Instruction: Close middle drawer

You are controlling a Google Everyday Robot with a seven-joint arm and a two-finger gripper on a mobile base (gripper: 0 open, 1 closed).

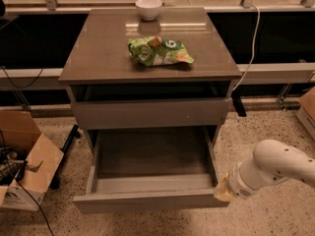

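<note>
Sitting at the right end of the middle drawer's [147,200] front panel, the gripper [222,191] is touching or almost touching that corner. It is closed, but whether it is holding anything, I cannot tell, since only its yellowish tip is showing ahead of the white arm [275,168]. The middle drawer is standing pulled far out of the cabinet, its grey tray lying bare. Just above the drawer, the upper drawer [150,113] is sitting nearly flush. Higher still, the desk [98,58] is carrying a green snack bag [160,51] and, behind it, a white bowl [148,7].

The main risk, as I judge it, is coming from the off-centre contact. Pushing on one corner is likely to be skewing the drawer on its runners, so that it is jamming part way instead of sliding home. The gripper is also sitting near the panel's outer edge, so it may be slipping past the side. A hard shove may be shaking the desk and sending the bag or bowl sliding. The cardboard box [27,161], left of the drawer, is lying out of its path.
</note>
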